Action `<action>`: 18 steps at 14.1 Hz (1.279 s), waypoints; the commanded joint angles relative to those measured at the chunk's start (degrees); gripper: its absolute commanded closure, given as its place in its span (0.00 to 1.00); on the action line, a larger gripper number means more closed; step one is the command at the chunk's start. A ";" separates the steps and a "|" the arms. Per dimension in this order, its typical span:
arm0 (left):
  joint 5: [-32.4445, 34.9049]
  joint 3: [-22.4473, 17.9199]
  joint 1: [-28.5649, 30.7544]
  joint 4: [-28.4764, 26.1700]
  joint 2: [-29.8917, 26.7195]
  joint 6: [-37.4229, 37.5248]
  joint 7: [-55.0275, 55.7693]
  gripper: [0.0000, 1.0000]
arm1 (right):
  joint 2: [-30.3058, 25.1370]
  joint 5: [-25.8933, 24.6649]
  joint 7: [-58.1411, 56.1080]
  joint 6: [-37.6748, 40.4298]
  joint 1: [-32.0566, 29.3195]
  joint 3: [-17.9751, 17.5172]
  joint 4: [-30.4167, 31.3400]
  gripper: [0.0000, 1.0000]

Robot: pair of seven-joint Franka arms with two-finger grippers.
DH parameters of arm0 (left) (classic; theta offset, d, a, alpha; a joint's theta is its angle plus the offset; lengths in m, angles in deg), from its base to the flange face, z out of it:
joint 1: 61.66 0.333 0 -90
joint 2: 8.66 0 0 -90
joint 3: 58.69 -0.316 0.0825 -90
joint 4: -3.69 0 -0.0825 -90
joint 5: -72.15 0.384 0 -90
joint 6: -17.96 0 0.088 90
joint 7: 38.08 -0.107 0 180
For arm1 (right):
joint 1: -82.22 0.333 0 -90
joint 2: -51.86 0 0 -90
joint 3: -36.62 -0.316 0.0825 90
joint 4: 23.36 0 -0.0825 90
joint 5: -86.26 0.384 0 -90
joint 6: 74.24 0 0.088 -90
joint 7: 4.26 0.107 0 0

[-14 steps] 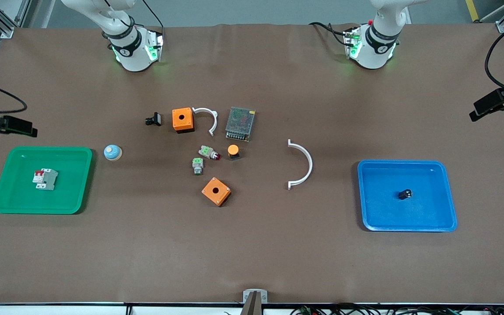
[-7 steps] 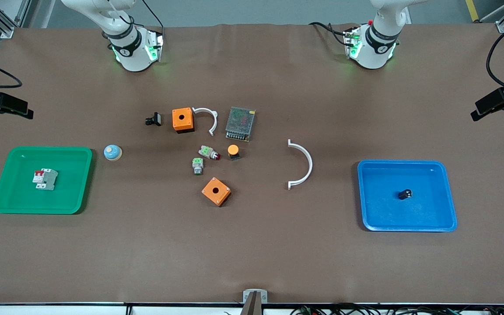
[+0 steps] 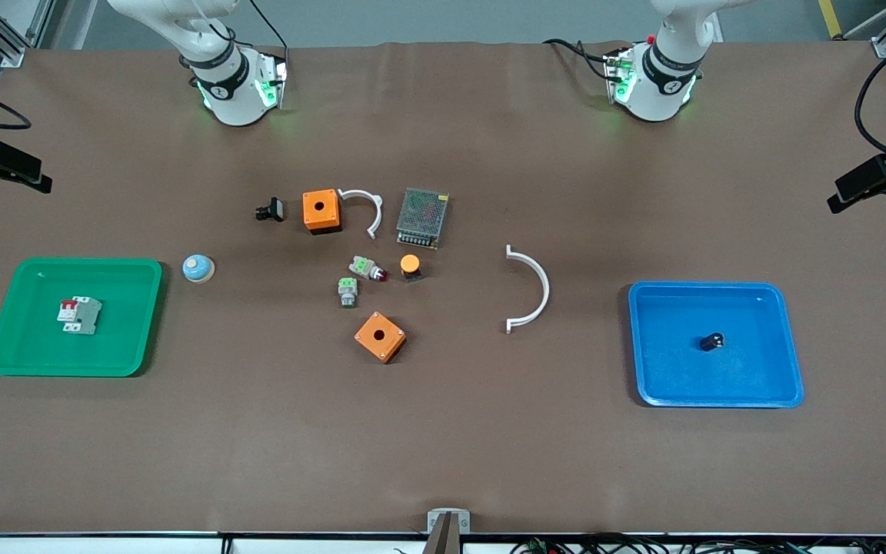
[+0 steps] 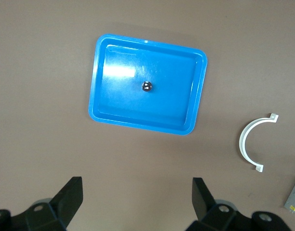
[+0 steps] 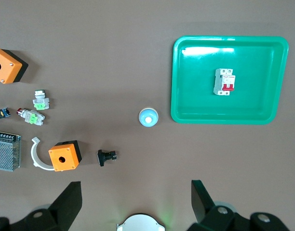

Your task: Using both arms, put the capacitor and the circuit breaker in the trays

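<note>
From the front, the brown surface (image 3: 443,431) carries the circuit breaker (image 3: 79,315) in a green tray (image 3: 135,362) and the capacitor (image 3: 712,341) in a blue tray (image 3: 789,385); no writing is readable. The left wrist view shows the left gripper (image 4: 137,202), fingers wide, high over the capacitor's tray, its body cut off. In the right wrist view the right gripper (image 5: 137,204), fingers wide, hangs high beside the breaker's tray.

Open table w/ nothing on it all round blue tray (image 3: 789,346); only the white arc (image 3: 539,288) nearby, toward the right arm's end. Parts cluster around grey box (image 3: 422,217) blocks mid-table. Dome (image 3: 198,268) sits just beside green tray (image 3: 143,308).
</note>
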 commanded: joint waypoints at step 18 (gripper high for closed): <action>-0.60 -13.48 -13.74 1.63 0.48 1.22 -0.02 0.00 | -6.76 -0.15 0.37 -5.70 1.04 0.38 8.84 0.00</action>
